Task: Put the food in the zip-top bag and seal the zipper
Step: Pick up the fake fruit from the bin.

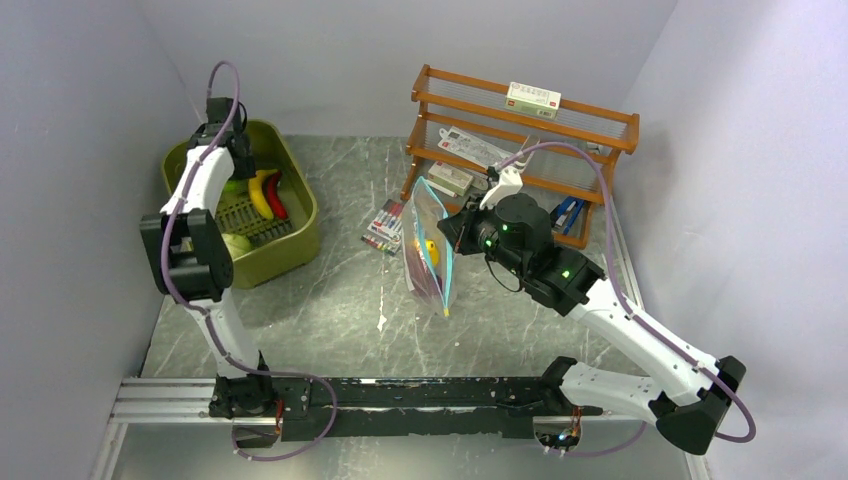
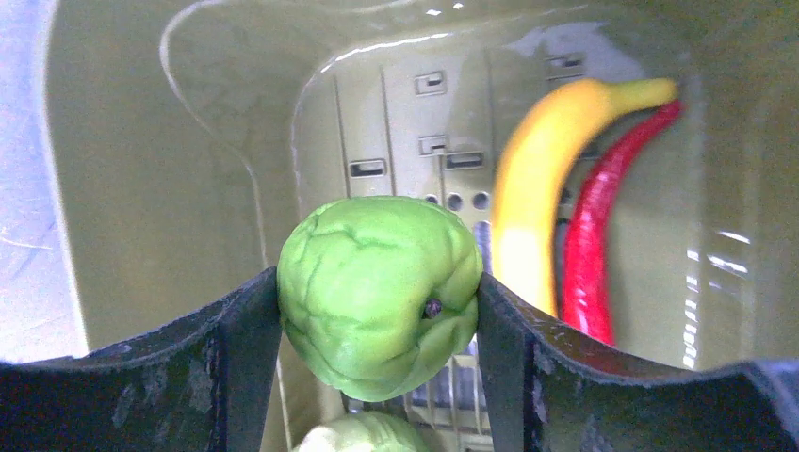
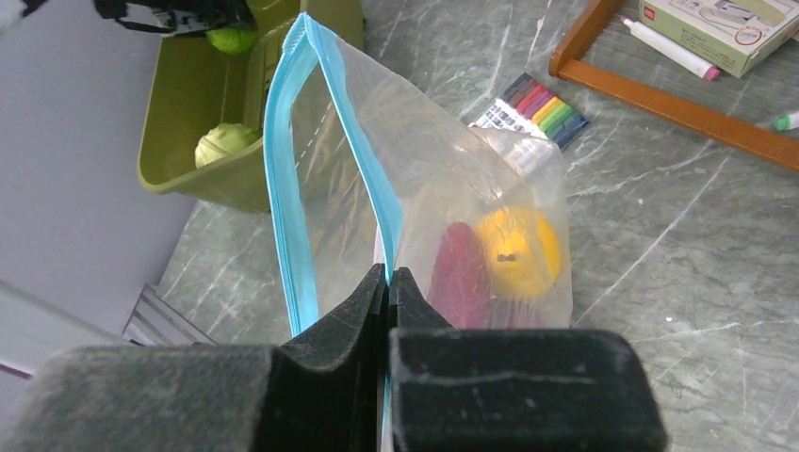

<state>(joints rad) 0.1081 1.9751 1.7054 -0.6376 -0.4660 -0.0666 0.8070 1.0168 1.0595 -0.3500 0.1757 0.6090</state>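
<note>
- Grips a bright-green knobbly plastic toy fruit (image 2: 377, 282) in the left hand (image 2: 379, 301), one dark finger pressed to each flank, over the olive-green plastic tub (image 2: 141, 188).
- Looks hard, hollow and light, with a glossy skin likely to slip; best pinched across the widest girth, as here, without squeezing harder.
- Leaves in the tub a yellow plastic banana (image 2: 528, 188), a red plastic chili (image 2: 594, 245) lying right alongside it, and a pale green round piece (image 3: 224, 143).
- Pinches the clear soft zip-top bag (image 3: 415, 169) in the right hand (image 3: 388, 282), clenched tight on one lip at the teal-blue press-seal zipper (image 3: 283, 188), mouth gaping toward the tub.
- Cannot tell whether the bag rests on the grey marbled surface (image 1: 350, 300) or hangs clear of it.
- Carries at the bag's bottom an orange-yellow round piece (image 3: 518, 250) and a purple-red piece (image 3: 462, 273).
- Expect limp, floppy film that may sag or fold shut; lower the fruit well inside the mouth before letting go.
- For sealing, take the strip at one end and press along it.
</note>
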